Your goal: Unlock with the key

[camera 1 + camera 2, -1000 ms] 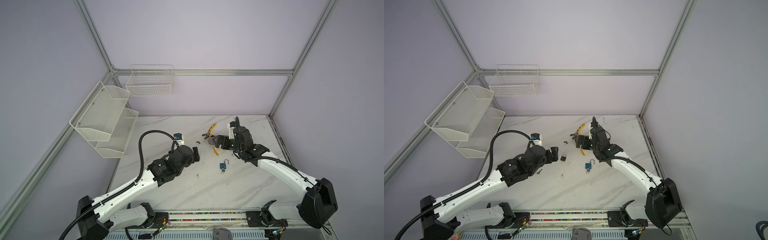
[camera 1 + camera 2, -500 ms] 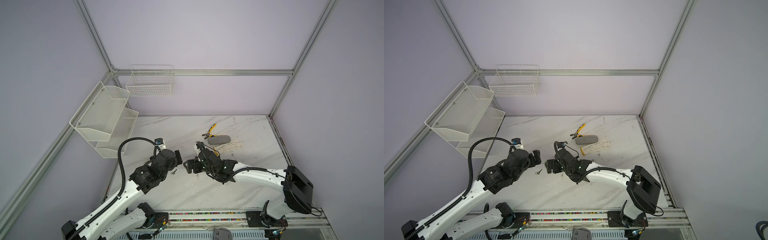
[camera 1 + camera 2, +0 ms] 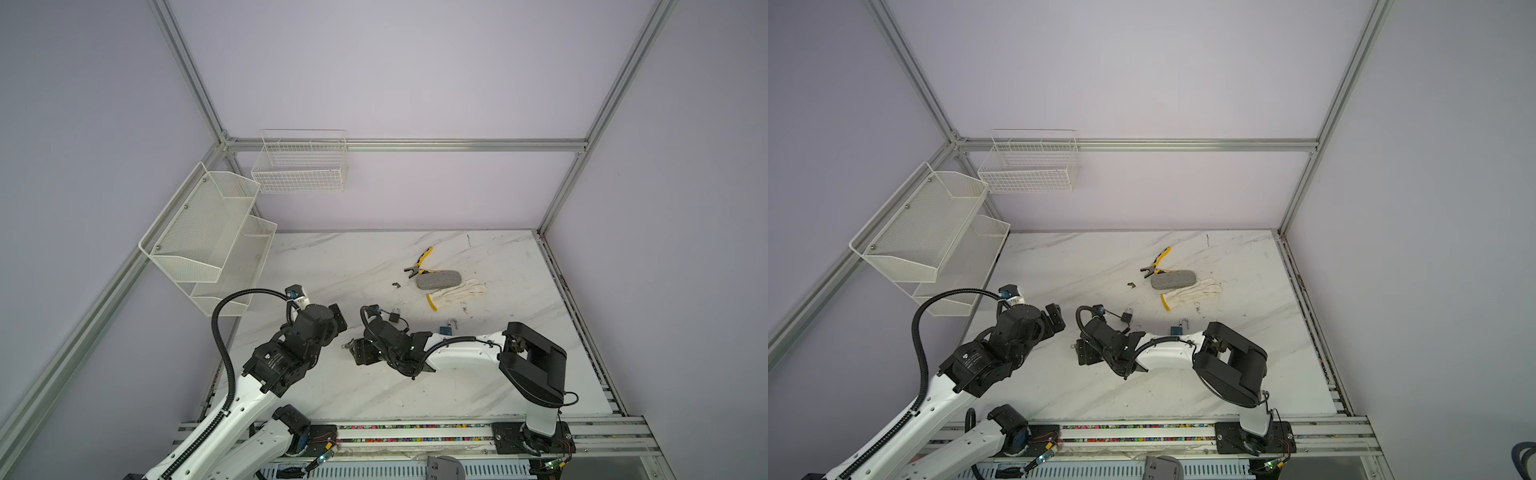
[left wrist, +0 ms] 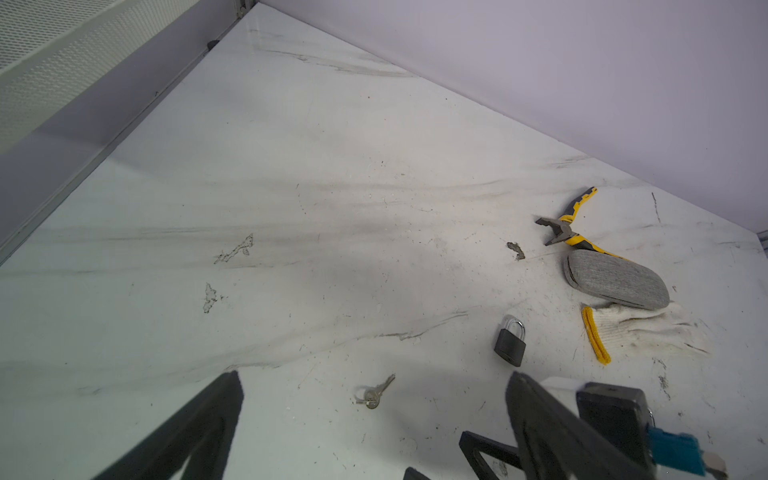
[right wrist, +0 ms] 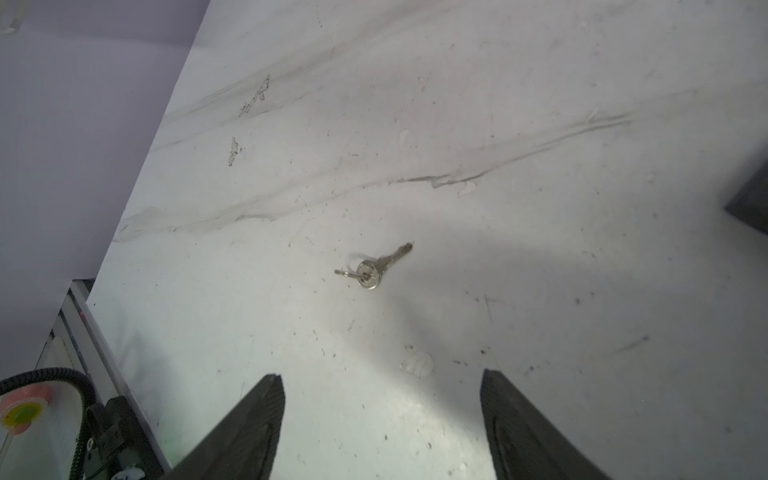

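- Key (image 5: 374,266): lies flat on the table (image 3: 374,395), a ring through its head, nothing touching it; shows in the left wrist view too (image 4: 374,392).
- Right gripper (image 5: 380,376): hangs low just short of the key, jaws well apart, nothing between them; points at the key, which sits in line with the gap but beyond the fingertips (image 5: 270,386).
- Left gripper (image 4: 374,374): hovers near the key from its other side, jaws spread wide and empty; faces the key as well, without contact.
- Black padlock (image 4: 510,340): rests near the key, a little beyond it toward the back wall, shackle closed; seen in both top views (image 3: 395,314) (image 3: 1127,314).
- Blue padlock (image 3: 449,328): sits farther from the key than the black one, behind the right arm's forearm.
- Pliers (image 3: 419,264), grey case (image 3: 438,279) and glove (image 3: 457,293): lie clustered well apart from the key, toward the back; case overlaps one pliers handle and the glove's edge.
- Shelves (image 3: 208,232) and wire basket (image 3: 301,166): hang on the walls, farthest from the key.
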